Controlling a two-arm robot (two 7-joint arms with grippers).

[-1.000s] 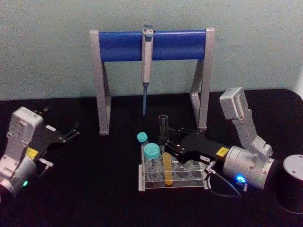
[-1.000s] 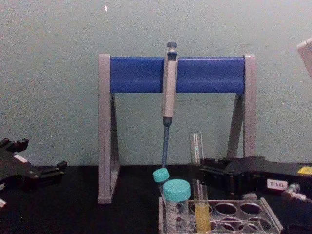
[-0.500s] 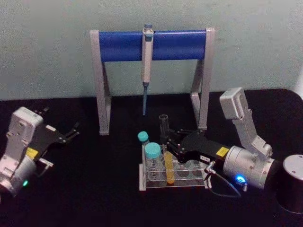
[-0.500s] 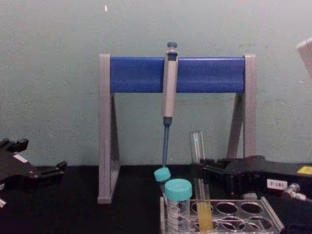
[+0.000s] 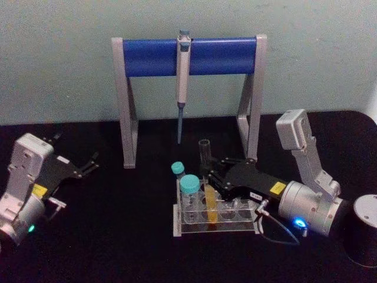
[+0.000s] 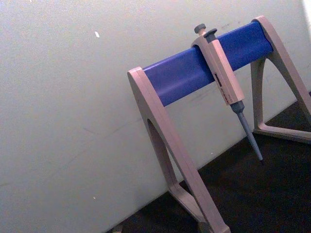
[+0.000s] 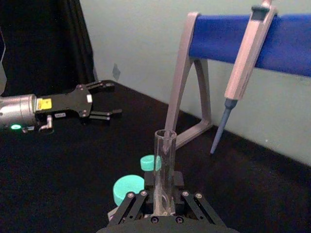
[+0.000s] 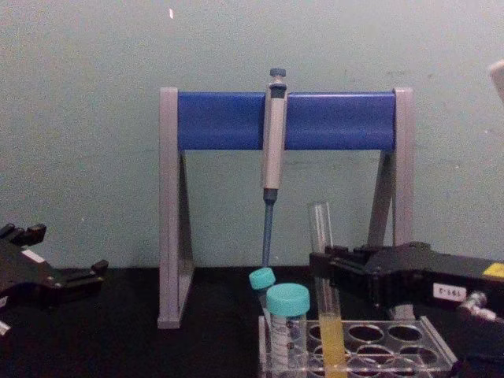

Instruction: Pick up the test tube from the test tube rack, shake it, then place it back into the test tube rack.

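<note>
The test tube [image 5: 210, 203] is a slim clear tube with yellow-orange liquid low down. It stands almost upright with its lower end still inside the clear test tube rack [image 5: 177, 227] at the table's centre. My right gripper [image 5: 207, 177] reaches in from the right and is shut on the tube's middle. The chest view shows the tube [image 8: 321, 228] rising above the gripper [image 8: 323, 269] and the rack [image 8: 437, 354]. In the right wrist view the tube [image 7: 164, 160] stands between my fingers. My left gripper [image 5: 91, 162] rests open at the far left, apart from everything.
A blue-and-grey pipette stand [image 5: 123, 106] holding a pipette [image 5: 182, 76] stands behind the rack. Two teal-capped tubes [image 5: 189, 188] occupy the rack's left end, close to the held tube. A dark cylinder [image 5: 362, 230] sits at the right edge.
The test tube has risen slightly in the rack, held by my right gripper, which has shifted a little upward. The left arm has barely moved.
</note>
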